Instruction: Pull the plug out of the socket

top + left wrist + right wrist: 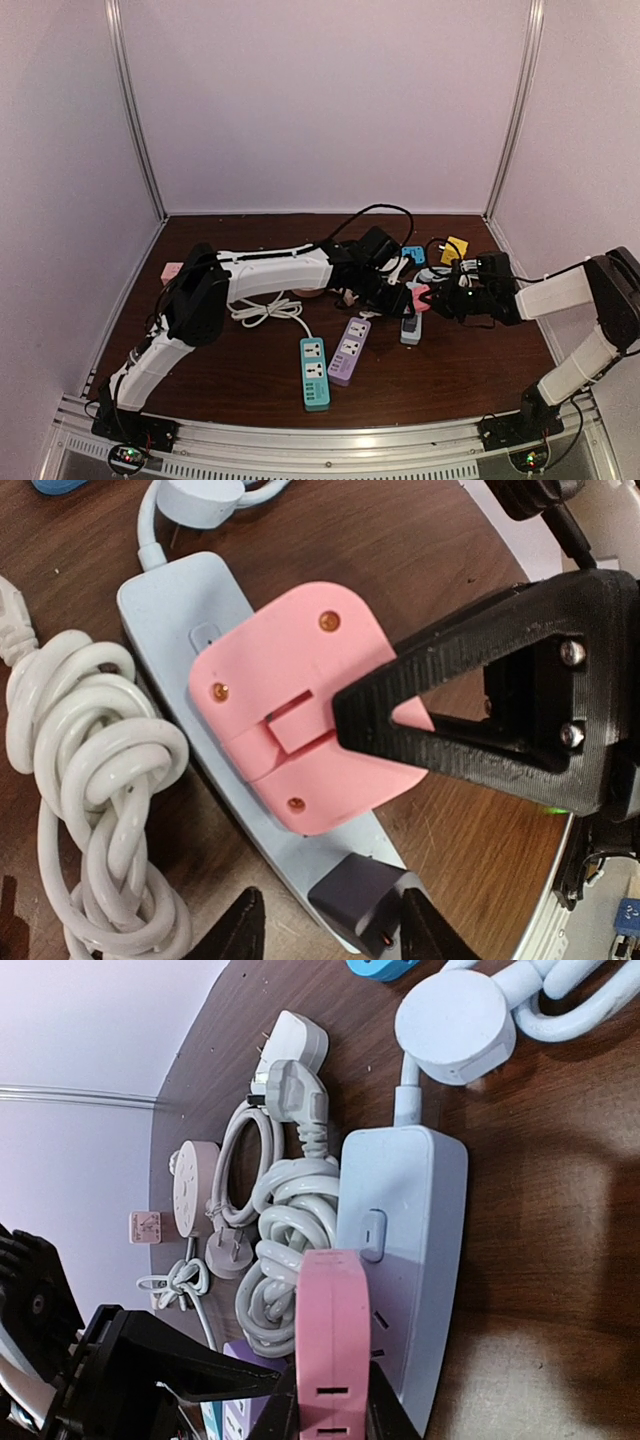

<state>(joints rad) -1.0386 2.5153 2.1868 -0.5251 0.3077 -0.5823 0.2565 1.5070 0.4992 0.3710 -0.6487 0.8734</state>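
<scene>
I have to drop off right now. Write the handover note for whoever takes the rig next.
Right hand: shut on the pink plug.
Left hand: straddles one end of the pale blue power strip; whether it grips is unclear.
Done: plug grasped.
Left: the plug looks seated on the strip, not yet off. Pull it out, probably with the strip held down.

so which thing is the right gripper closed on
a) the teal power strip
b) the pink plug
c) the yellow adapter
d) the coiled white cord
b: in the right wrist view the right gripper has a finger pressed on each side of the pink plug, which sits in the pale blue power strip.
</scene>
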